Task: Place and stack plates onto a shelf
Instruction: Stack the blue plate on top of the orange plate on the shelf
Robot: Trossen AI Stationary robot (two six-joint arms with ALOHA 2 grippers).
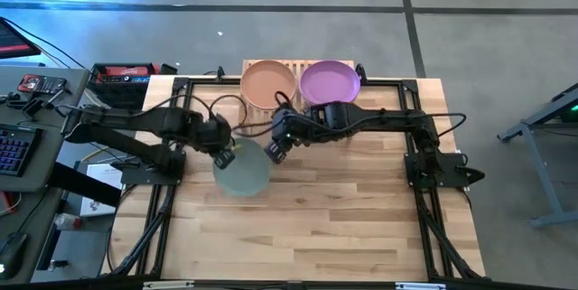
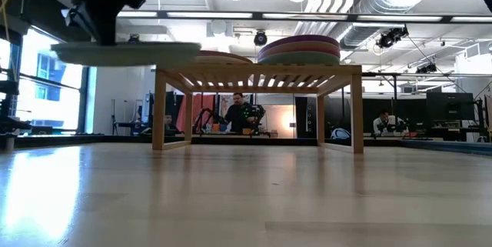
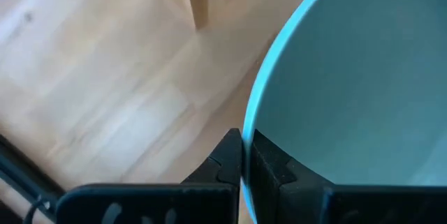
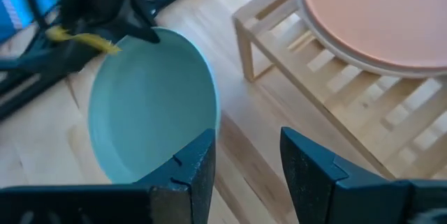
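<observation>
High view: the table (image 1: 361, 227) fills the middle of the picture, with both arms reaching in from its sides toward the far half. The shelf (image 1: 298, 66) stands at the far edge, its slats showing between two stacks of plates. The peach plate (image 1: 268, 82) tops the stack on the shelf's left part, and the purple plate (image 1: 330, 80) tops the one on its right part. In the low view the right stack (image 2: 298, 49) shows several coloured rims one above another, while the left stack (image 2: 223, 58) is lower.

The mint plate (image 1: 242, 169) is off the shelf, nearer the front and to the left of it. The low view shows it held level in the air (image 2: 125, 51), clear of the tabletop and about as high as the shelf top. The left gripper (image 1: 223, 153) holds it, its fingers (image 3: 227, 155) closed narrowly on the rim. The right gripper (image 1: 276, 148) hovers just beside the mint plate's right edge, in front of the shelf's left end; its fingers (image 4: 192, 172) stand apart with nothing between them.
</observation>
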